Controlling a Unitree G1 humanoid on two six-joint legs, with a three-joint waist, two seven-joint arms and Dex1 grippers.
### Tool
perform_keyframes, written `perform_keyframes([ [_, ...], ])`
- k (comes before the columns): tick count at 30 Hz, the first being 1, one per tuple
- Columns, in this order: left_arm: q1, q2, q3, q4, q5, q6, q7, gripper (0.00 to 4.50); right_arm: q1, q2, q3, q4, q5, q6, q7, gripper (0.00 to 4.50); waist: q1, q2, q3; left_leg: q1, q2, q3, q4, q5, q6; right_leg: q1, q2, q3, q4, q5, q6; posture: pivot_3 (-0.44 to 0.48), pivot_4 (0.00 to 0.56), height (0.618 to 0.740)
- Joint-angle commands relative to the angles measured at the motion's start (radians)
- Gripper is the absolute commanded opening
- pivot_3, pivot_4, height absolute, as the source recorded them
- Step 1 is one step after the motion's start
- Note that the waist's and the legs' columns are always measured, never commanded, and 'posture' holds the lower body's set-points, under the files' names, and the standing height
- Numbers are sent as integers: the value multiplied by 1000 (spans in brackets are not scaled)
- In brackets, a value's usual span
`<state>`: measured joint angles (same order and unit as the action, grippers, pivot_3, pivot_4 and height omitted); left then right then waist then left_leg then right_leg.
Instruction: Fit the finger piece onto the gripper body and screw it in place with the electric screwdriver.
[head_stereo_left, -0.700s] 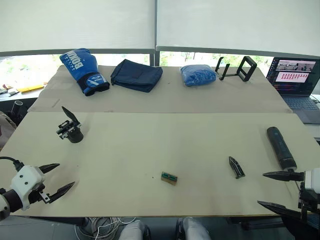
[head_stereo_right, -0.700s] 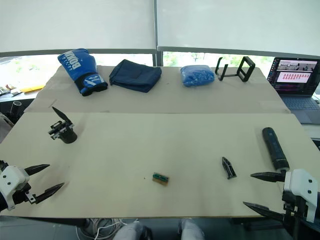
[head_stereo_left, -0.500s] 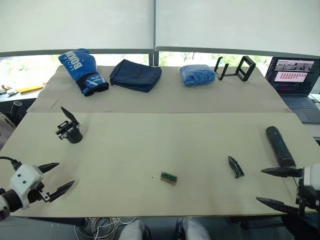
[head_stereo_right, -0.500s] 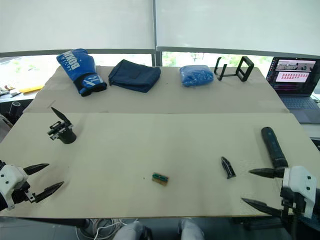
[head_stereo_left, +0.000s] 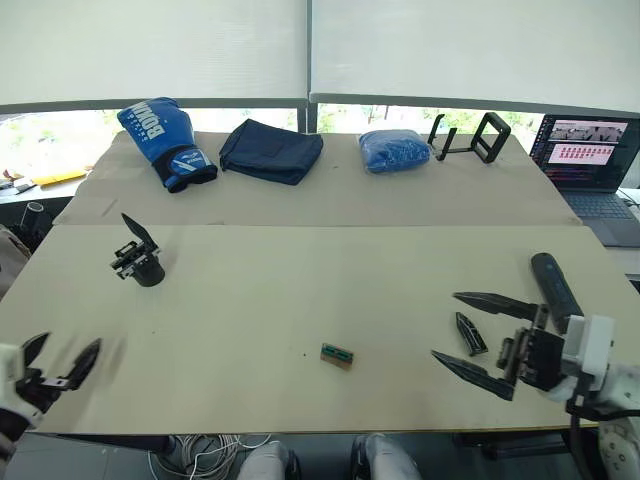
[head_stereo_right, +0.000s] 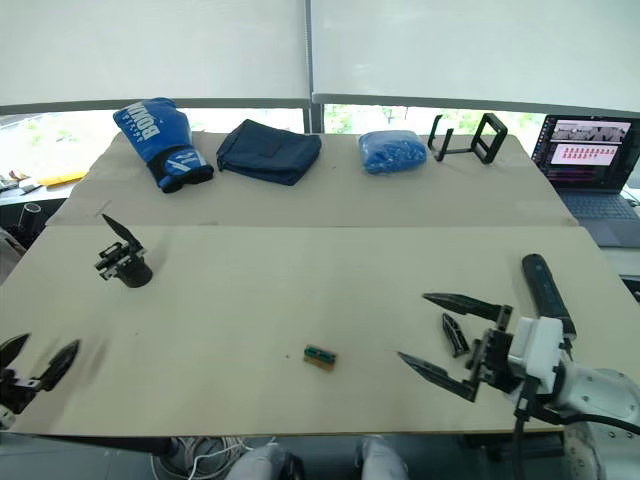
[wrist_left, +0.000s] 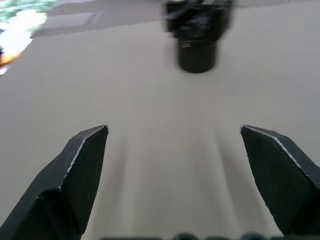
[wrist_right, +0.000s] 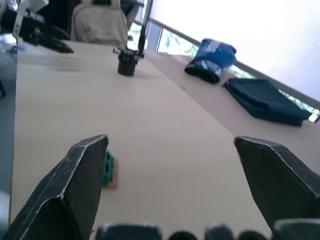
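My left gripper (head_stereo_left: 62, 358) sits at the near-left edge of the pale tan wooden table (head_stereo_left: 300, 290), its two black pointed fingers apart and empty. The small black gripper body (head_stereo_left: 138, 260), drum base with one pointed finger sticking up, stands ahead of it, well apart, upright. Mid-table lies a small green-and-brown block (head_stereo_left: 337, 355), not part of the job. Then my right gripper (head_stereo_left: 470, 332), spread wide and holding nothing, pointing left across the table. The small flat black wedge-shaped finger piece (head_stereo_left: 471, 334) lies flat on the table between those fingers near their tips, long axis running roughly away from me, pointed end at the far side. The right arm is clearly the nearer one. I judge the grasp needs the fingers lower and closing across its narrow width. The thick black cylindrical electric screwdriver (head_stereo_left: 552, 285) lies just right of it, running away from me
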<state>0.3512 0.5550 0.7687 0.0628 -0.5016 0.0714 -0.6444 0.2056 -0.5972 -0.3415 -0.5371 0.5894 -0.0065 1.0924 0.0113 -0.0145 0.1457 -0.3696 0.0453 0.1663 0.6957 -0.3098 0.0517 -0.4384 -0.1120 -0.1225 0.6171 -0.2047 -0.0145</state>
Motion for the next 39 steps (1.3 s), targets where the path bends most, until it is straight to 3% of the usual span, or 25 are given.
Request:
perform_keyframes([
  [1,-18,-33,60,6,-20,-29,81,4500,-31,18,64,-73,5,4,-56,4423,2,-2,-1,0,0,0,0,0,0,0,0,0,0,0,-1,0,150,740],
  [7,-92,-49,7,-27,9,-27,158,4500,-53,14,126,-83,-9,-4,-82,4423,13,-8,-5,0,-1,0,1,-2,-3,1,0,-1,0,3,-6,0,150,740],
  [13,-170,2,-102,-20,21,56,128,4500,-44,14,111,-27,-2,-43,-51,4423,6,-10,-6,0,-1,2,1,-1,-3,1,6,-2,2,3,-6,0,150,740],
  [18,-293,42,-217,91,110,57,136,4500,-50,26,112,40,-19,-107,-28,4423,2,-10,-6,2,-1,3,2,0,-4,0,7,-1,6,2,-5,0,150,740],
  [24,-476,30,-328,259,207,6,176,4500,-15,39,115,80,-41,-192,-8,4423,1,-10,-6,2,-1,3,2,3,-1,0,8,-2,8,2,-6,0,150,740],
  [39,-755,-2,-433,619,285,-131,192,4500,21,41,133,66,-73,-241,-37,4423,1,-10,-6,2,-2,3,3,5,2,0,7,-1,10,3,-6,0,150,740],
])
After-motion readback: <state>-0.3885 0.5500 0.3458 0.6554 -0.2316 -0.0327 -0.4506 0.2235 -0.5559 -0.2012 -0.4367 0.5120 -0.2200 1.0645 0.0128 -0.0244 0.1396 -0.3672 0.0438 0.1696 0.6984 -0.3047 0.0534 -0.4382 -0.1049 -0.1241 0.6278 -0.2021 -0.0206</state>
